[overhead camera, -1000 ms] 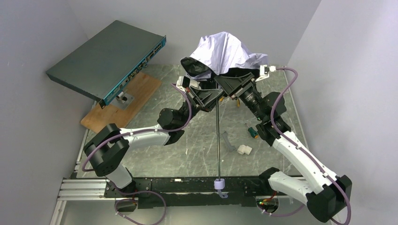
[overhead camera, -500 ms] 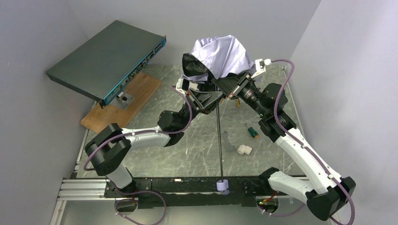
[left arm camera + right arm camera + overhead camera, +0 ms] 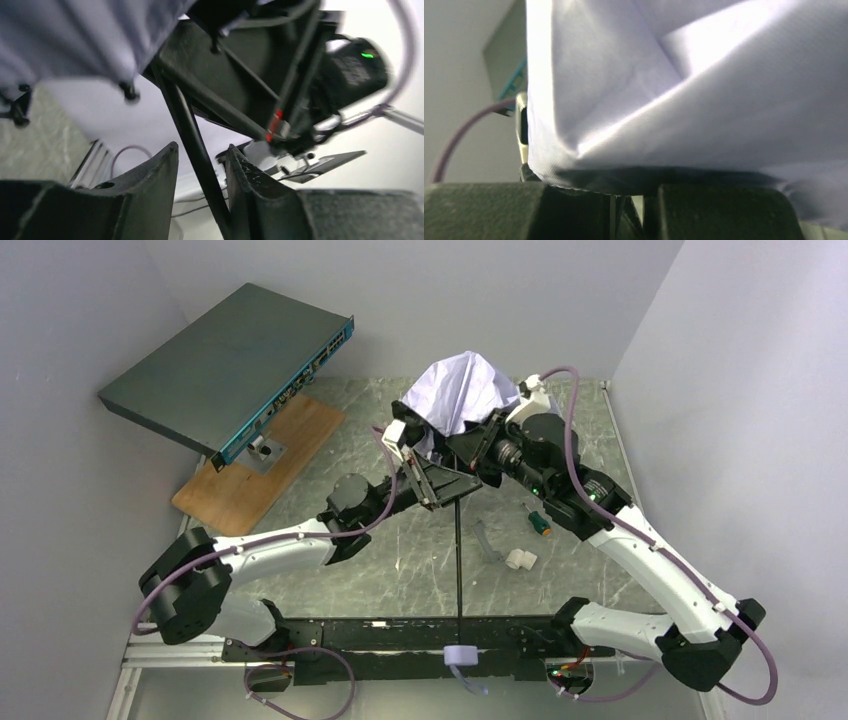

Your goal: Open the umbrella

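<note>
The umbrella is held in the air over the table. Its pale lavender canopy (image 3: 460, 390) is bunched, and the thin black shaft (image 3: 459, 570) runs down to the small handle (image 3: 462, 656) over the near rail. My left gripper (image 3: 450, 495) straddles the shaft just under the canopy. In the left wrist view (image 3: 200, 147) the shaft (image 3: 192, 130) leans on the right finger, with a gap at the left finger. My right gripper (image 3: 472, 445) is at the canopy's base. In the right wrist view (image 3: 631, 192) its jaws stand narrow on dark parts, and fabric (image 3: 684, 90) drapes over them.
A dark network switch (image 3: 230, 360) leans over a wooden board (image 3: 250, 465) at the back left. A green-handled screwdriver (image 3: 540, 522), a white pipe fitting (image 3: 520, 560) and a clear piece (image 3: 487, 540) lie on the marble table (image 3: 330, 420) at the right. Walls close in on both sides.
Both arms have shifted with the umbrella. The canopy now looks smaller and more bunched. The handle has moved down toward the near edge, still over the rail. The right wrist swung left.
</note>
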Robot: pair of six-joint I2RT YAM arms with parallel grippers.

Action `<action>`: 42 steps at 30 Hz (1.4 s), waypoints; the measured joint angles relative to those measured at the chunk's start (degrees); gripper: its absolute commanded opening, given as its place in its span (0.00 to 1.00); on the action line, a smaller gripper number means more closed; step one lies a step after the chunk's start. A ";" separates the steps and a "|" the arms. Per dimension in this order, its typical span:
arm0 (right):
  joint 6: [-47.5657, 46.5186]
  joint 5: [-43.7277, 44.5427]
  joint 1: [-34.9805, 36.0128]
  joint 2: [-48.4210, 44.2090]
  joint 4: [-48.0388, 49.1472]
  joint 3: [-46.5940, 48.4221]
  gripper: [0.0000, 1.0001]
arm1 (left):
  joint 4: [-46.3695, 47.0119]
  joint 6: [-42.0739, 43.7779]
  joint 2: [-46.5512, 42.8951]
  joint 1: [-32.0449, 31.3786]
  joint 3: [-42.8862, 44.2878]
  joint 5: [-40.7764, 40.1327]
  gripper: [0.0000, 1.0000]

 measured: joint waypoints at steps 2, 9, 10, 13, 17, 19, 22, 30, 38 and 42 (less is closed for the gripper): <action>-1.20 3.45 2.64 0.66 -2.82 1.11 0.00 | -6.60 2.84 -0.48 0.02 1.51 0.83 0.42; -3.15 13.99 9.09 4.17 -9.75 4.02 0.00 | -28.13 12.11 -5.86 0.02 4.52 -0.24 0.32; -3.15 15.06 9.73 4.42 -10.49 4.17 0.00 | -30.18 13.05 -6.71 0.00 4.52 -0.70 0.30; -3.15 17.49 11.15 4.83 -12.02 4.48 0.00 | -36.04 15.78 -8.83 -0.11 4.68 -2.36 0.36; -3.17 20.11 12.35 5.16 -13.88 5.31 0.00 | -43.80 19.26 -10.03 -0.15 6.47 -5.25 0.38; -3.10 20.94 12.50 5.16 -14.14 5.57 0.00 | -46.71 20.70 -10.56 -0.33 7.28 -6.78 0.35; -3.04 21.20 12.66 5.16 -14.19 5.62 0.00 | -49.99 22.56 -11.47 -0.55 8.09 -8.66 0.27; -2.89 21.00 12.81 5.27 -14.40 5.70 0.00 | -51.89 25.05 -12.35 -1.09 8.79 -9.14 0.00; -6.32 21.73 12.83 4.63 -13.16 8.52 0.80 | -48.52 18.86 -13.68 -0.76 5.64 -8.57 0.00; -7.85 23.10 12.83 0.09 -10.99 8.17 0.68 | -44.92 12.37 -13.57 -0.15 3.39 -8.00 0.00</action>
